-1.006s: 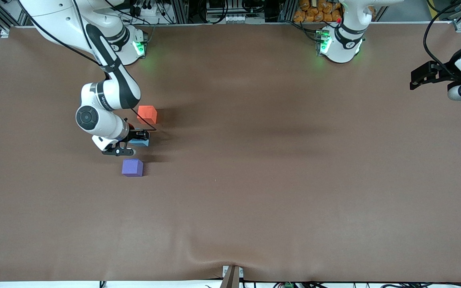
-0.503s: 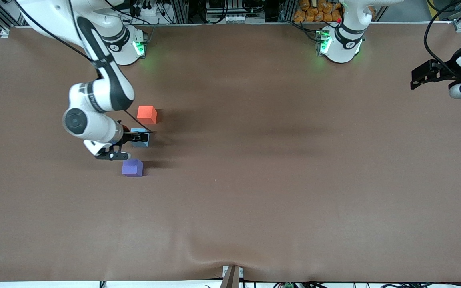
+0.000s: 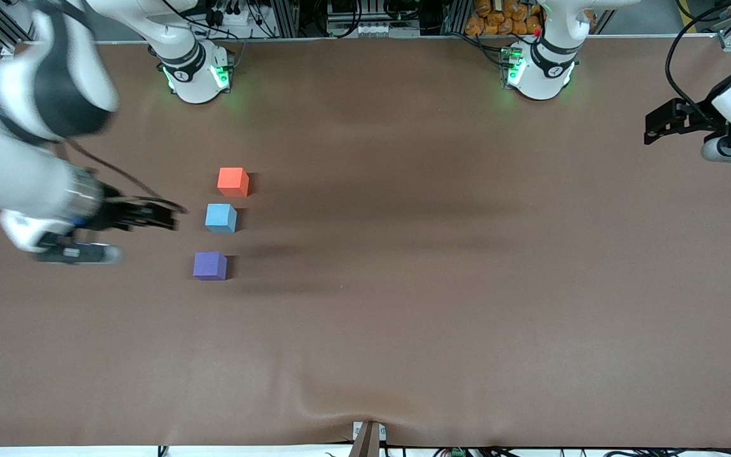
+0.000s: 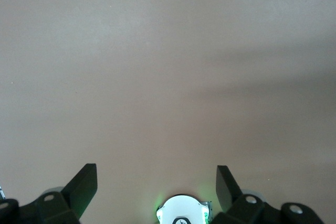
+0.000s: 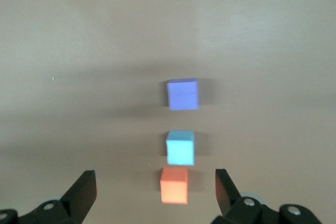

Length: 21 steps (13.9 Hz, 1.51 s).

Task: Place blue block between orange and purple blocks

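Standing in line: blue block between orange and purple

Resting on the desk (image 3: 441,266), the blue block (image 3: 221,218) sits between the orange block (image 3: 233,181) and the purple block (image 3: 210,265), apart from both. The right claw (image 3: 165,217) hangs beside the blue block, toward the right arm's end, spread wide and empty. The left claw (image 3: 654,124) waits over the left arm's end, also wide.

Front view: high camera facing both arm bases, looking down on the whole brown tabletop (image 3: 441,285) | Left wrist view: looks down past its end effector (image 4: 156,182) at bare tabletop, fairly high | Right wrist view: looks down past its end effector (image 5: 156,188) | Shared by front and right wrist: blue block (image 3: 221,218) (image 5: 180,148), orange block (image 3: 233,181) (image 5: 174,185), purple block (image 3: 210,266) (image 5: 182,94).
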Tool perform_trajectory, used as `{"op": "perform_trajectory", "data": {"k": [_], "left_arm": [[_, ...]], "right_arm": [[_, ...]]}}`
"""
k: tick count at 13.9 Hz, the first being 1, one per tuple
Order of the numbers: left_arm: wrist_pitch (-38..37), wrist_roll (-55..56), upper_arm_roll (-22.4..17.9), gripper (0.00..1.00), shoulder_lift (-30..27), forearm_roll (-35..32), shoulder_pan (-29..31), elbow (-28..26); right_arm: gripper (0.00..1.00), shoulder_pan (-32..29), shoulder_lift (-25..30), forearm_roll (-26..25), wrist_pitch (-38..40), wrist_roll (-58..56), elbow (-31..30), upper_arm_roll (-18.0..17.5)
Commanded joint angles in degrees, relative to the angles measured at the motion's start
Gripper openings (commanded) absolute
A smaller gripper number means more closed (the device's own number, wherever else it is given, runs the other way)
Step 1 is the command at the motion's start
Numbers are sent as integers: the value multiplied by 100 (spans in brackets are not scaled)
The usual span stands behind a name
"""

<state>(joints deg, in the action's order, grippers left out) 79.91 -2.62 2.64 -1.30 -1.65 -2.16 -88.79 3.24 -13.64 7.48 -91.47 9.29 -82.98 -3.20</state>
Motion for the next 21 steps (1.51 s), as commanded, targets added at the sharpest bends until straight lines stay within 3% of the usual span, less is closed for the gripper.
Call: {"op": "perform_trajectory", "data": {"k": [1, 5, 10, 13, 16, 21], "left_arm": [[-72, 16, 26, 100, 42, 68, 41, 151], [-72, -10, 17, 100, 51, 68, 84, 151], [-72, -19, 8, 100, 51, 77, 93, 151], [-72, 16, 17, 100, 60, 77, 41, 142], [-72, 16, 17, 100, 60, 86, 23, 151], [-72, -2, 17, 100, 60, 86, 67, 151]], "right_arm": [[100, -535, -113, -115, 664, -41, 730, -286], [100, -641, 404, -229, 1808, 55, 1337, -304], [100, -527, 2048, -335, 624, -49, -1015, 38], [100, -457, 2032, -370, 604, -530, -1036, 92], [100, -447, 1875, -774, 657, -1455, -693, 100], [100, -395, 1865, -704, 710, -1474, -693, 259]]}}
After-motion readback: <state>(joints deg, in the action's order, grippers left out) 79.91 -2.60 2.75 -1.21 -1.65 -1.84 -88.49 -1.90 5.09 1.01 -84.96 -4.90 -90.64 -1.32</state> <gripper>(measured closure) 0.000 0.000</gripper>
